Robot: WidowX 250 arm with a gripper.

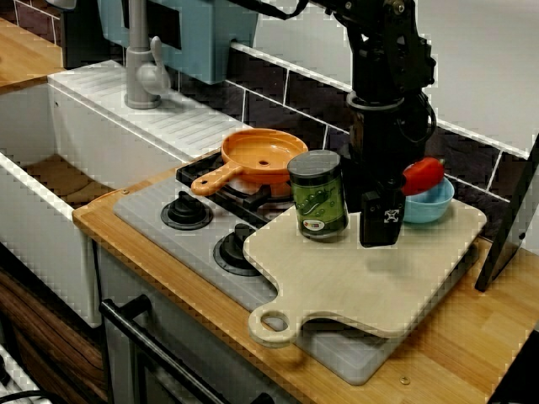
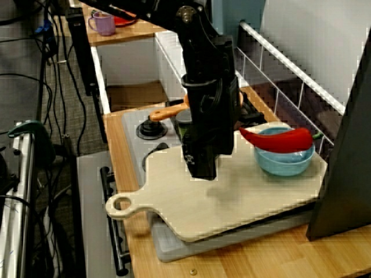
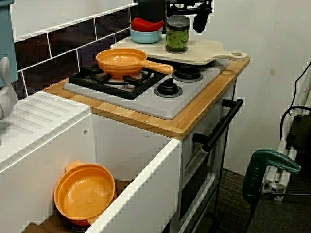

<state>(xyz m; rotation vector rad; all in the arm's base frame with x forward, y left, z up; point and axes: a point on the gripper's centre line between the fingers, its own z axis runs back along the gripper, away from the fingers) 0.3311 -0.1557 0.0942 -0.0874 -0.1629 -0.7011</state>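
Centre right in the front view, my gripper (image 1: 380, 229) hangs upright just above the cutting board (image 1: 370, 278), touching the green can (image 1: 318, 195) just to its left. The claw is released. The can leans left near the board's back edge. The board lies flat over the stove (image 1: 143, 210), giving it level footing. Behind, a red pepper (image 1: 424, 174) bridges a blue bowl (image 1: 429, 206), apparently too long to sit inside.
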